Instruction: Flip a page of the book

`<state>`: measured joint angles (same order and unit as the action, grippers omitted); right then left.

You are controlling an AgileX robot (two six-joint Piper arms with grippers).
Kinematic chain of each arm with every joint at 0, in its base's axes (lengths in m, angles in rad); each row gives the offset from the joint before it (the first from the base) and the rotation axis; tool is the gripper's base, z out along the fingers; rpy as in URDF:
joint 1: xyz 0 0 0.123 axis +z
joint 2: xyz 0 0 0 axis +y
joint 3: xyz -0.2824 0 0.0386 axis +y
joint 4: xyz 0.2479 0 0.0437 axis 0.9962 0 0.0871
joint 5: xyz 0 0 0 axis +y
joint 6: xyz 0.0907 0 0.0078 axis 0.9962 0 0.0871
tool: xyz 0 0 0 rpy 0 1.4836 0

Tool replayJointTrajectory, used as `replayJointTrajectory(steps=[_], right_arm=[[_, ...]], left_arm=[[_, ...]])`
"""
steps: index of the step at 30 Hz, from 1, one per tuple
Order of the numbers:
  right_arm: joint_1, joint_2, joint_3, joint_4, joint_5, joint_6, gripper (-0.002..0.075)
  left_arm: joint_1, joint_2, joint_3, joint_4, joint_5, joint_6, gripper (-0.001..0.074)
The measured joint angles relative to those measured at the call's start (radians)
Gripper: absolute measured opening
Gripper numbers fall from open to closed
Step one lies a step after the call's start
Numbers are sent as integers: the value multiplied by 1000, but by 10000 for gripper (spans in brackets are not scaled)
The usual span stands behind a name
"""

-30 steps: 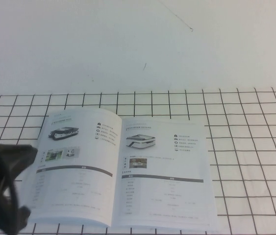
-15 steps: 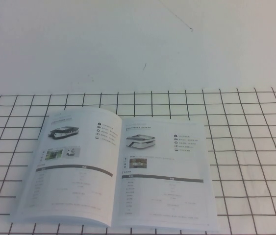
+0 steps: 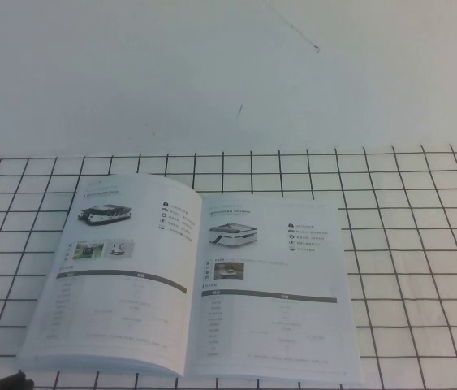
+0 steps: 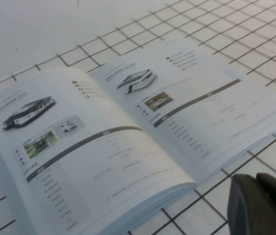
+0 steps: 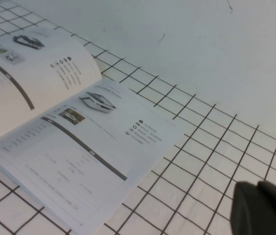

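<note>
The book (image 3: pixel 196 244) lies open on the grid table, spine toward me. The page (image 3: pixel 273 301) is the right-hand leaf, with a flat vehicle, icons and a dark-headed table; it lies flat. It also shows in the left wrist view (image 4: pixel 206 103) and the right wrist view (image 5: pixel 79 161). The left-hand leaf (image 3: pixel 118 284) shows a vehicle above two colour photos and bows up slightly. My left gripper (image 4: pixel 255 178) is shut and empty, just off the book's near edge. My right gripper (image 5: pixel 257 185) is shut and empty, over the grid to the right of the book.
The white table top with black grid lines (image 3: pixel 423 244) spreads around the book. A plain white surface (image 3: pixel 228 73) lies behind it. A dark sliver of my left arm (image 3: pixel 5 380) shows at the bottom left corner.
My left arm has pulled back down and left, almost out of the high view. The left-hand leaf has risen slightly. The right-hand leaf has not moved.
</note>
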<state>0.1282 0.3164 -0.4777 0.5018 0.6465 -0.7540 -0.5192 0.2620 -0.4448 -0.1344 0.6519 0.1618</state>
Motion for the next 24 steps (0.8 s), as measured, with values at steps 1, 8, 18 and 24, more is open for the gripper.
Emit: replayJointTrajectory(steps=[1, 8, 18, 24], right_arm=[[0, 0, 0, 0, 0, 0, -2], [0, 0, 0, 0, 15, 0, -2], [0, 0, 0, 0, 17, 0, -2], [0, 0, 0, 0, 21, 0, -2]], left_arm=[[0, 0, 13, 17, -6, 0, -4], [0, 0, 25, 49, 0, 0, -3], [0, -2, 26, 60, -6, 0, -3], [132, -102, 121, 96, -165, -4, -4]])
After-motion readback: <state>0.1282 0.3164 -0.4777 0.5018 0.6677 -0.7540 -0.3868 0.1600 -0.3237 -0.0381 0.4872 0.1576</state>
